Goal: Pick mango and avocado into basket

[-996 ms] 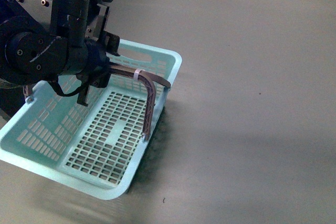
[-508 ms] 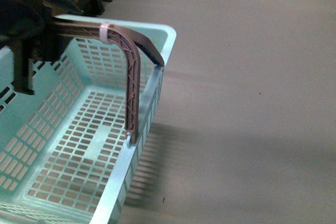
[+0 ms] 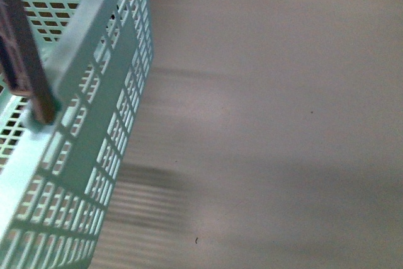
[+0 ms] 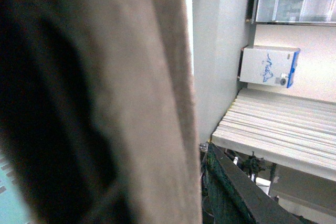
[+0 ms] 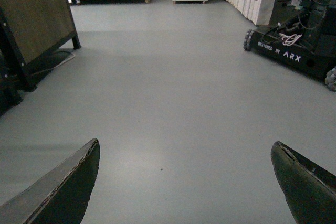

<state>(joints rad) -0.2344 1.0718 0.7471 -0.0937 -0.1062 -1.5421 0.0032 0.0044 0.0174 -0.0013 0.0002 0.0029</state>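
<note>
One basket (image 3: 82,149) (turquoise) — one brown handle (image 3: 25,48)

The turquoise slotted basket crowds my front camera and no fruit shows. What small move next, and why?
Probably ease the pale turquoise slotted plastic basket down, off the lens: its wall and brown handle block the front view's left side, and the open right gripper faces mostly grey floor.

The floor (image 3: 283,92) is grey and smooth. A small dark mark (image 3: 196,240) lies on it, and a striped shadow (image 3: 148,196) falls on it beside the basket (image 3: 94,124). In the right wrist view, a black robot base (image 5: 294,51) on wheels stands on the floor at one side. A wooden panel (image 5: 34,19) in a black frame stands at the other side, and a pale cable (image 5: 55,59) lies near its foot.
</note>
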